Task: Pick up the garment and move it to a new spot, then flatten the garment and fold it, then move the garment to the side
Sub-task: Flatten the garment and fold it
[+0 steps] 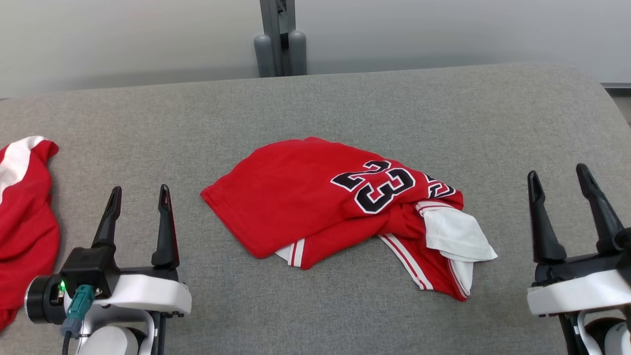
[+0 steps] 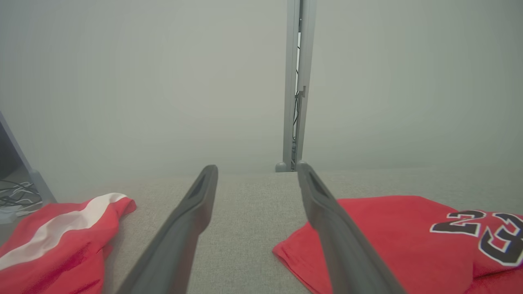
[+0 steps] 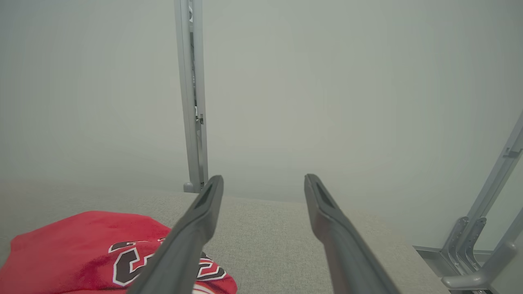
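The garment (image 1: 315,197) is a red jersey with a black "23" and white trim, lying rumpled and loosely folded in the middle of the grey padded surface (image 1: 345,103). It also shows at the lower right of the left wrist view as the garment (image 2: 400,228) and at the lower left of the right wrist view as the garment (image 3: 81,245). My left gripper (image 1: 139,191) rests open at the lower left, well clear of the jersey. At the lower right my right gripper (image 1: 558,173) stands open too, with nothing between its fingers.
A second red cloth with a white stripe (image 1: 22,217) lies at the left edge of the surface, seen also as the red cloth (image 2: 61,241). A grey metal post (image 1: 280,37) rises behind the far edge against a pale wall. Metal frame legs (image 3: 482,245) stand off to the right.
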Robot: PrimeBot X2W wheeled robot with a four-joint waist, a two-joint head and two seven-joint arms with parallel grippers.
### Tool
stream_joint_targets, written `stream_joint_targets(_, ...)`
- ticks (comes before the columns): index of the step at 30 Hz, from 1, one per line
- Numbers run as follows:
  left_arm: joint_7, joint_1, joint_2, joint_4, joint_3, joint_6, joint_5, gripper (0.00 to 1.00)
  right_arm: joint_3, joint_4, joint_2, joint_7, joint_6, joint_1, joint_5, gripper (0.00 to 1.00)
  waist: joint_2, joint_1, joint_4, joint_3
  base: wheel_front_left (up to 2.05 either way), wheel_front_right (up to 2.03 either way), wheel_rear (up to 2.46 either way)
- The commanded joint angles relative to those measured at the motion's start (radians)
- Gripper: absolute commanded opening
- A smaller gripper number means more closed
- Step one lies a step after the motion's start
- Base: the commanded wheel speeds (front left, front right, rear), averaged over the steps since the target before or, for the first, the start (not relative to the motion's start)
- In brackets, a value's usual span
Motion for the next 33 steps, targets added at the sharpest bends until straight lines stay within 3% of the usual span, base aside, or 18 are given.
stream_joint_targets(1, 0.001, 0.019, 0.006, -0.009, -0.001, 0.010, 0.000, 1.00, 0.006, 0.006, 0.001, 0.005, 0.000, 0.020, 0.009, 1.00, 0.0000, 0.0000, 0.000, -0.013, 0.00, 0.00, 0.00)
stream_joint_targets(16, 0.067, 0.096, 0.019, -0.048, -0.045, 0.024, -0.002, 1.00, 0.047, 0.049, 0.012, 0.031, 0.000, 0.087, 0.054, 1.00, 0.0000, 0.0000, 0.006, -0.073, 0.00, 0.00, 0.00)
stream_joint_targets(33, 0.076, 0.066, 0.013, -0.057, -0.058, 0.022, -0.009, 1.00, 0.059, 0.066, 0.012, 0.037, 0.000, 0.075, 0.079, 1.00, 0.0000, 0.0000, 0.022, -0.069, 0.00, 0.00, 0.00)
